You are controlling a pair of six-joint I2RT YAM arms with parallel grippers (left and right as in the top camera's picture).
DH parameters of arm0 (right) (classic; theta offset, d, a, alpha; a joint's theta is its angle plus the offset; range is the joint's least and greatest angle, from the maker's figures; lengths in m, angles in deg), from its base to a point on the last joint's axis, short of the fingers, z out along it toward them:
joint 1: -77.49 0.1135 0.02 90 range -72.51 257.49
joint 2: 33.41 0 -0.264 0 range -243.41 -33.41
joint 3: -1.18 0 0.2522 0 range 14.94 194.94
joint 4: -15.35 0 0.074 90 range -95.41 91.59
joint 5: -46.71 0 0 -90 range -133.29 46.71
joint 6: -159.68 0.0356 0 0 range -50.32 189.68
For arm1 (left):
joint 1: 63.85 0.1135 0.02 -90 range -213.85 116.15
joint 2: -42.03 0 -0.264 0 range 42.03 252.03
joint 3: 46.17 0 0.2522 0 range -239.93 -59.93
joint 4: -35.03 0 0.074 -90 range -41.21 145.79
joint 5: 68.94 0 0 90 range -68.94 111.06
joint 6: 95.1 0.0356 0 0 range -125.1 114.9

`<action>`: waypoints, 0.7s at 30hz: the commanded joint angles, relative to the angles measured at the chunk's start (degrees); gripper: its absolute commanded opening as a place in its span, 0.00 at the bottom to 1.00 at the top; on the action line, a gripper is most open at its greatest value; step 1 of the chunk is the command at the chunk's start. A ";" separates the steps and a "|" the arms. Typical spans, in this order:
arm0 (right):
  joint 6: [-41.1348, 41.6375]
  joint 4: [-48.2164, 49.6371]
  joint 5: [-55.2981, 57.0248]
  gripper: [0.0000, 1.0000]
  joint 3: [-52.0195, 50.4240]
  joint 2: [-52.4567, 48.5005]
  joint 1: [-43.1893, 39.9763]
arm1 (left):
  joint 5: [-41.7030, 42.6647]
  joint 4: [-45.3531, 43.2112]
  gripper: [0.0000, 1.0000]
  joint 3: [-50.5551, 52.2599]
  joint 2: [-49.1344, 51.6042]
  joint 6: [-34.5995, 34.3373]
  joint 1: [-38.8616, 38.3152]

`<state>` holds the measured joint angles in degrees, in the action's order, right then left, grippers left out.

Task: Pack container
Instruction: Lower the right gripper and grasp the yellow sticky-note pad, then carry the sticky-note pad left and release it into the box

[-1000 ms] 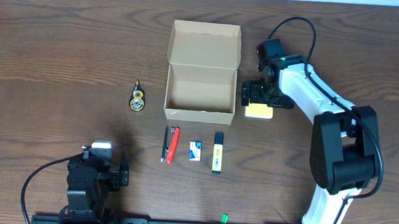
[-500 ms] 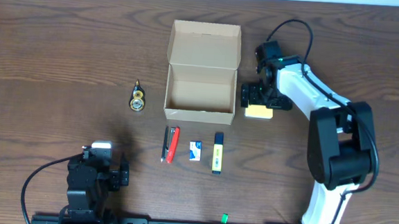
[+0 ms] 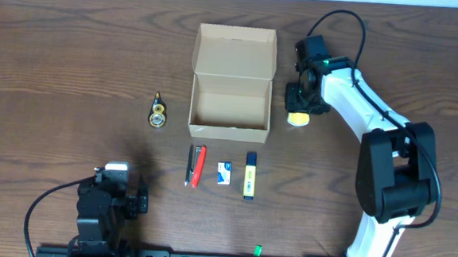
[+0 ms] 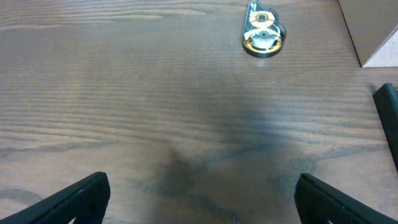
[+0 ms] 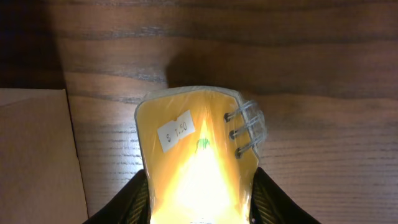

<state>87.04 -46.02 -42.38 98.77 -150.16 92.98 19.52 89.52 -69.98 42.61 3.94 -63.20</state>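
Right hand (image 5: 200, 202) clamped on yellow pad (image 5: 196, 143), just beside container (image 3: 229, 132), which sits open-lidded on tabletop (image 3: 74, 55); grip likely for carrying it in. Left hand (image 4: 199, 196) spread wide, holding nothing

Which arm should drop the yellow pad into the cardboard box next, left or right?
Right. The right gripper is clamped on the yellow pad just beside the open cardboard box; the left gripper sits open and empty, far from both.
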 commanded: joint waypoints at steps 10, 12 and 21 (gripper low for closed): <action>-0.28 -4.94 0.15 0.38 -2.14 0.15 0.13 | -0.33 0.37 0.96 0.87 -0.37 0.39 0.11; -0.33 -5.60 0.17 0.38 -2.10 2.14 0.15 | -0.33 0.37 0.96 0.87 -0.37 0.39 0.11; -2.23 -9.16 0.09 0.38 -2.08 12.85 1.14 | -0.33 0.37 0.96 0.87 -0.37 0.39 0.11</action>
<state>86.02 -54.81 -42.38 96.54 -141.40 93.02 19.49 89.52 -69.98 42.61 3.94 -63.20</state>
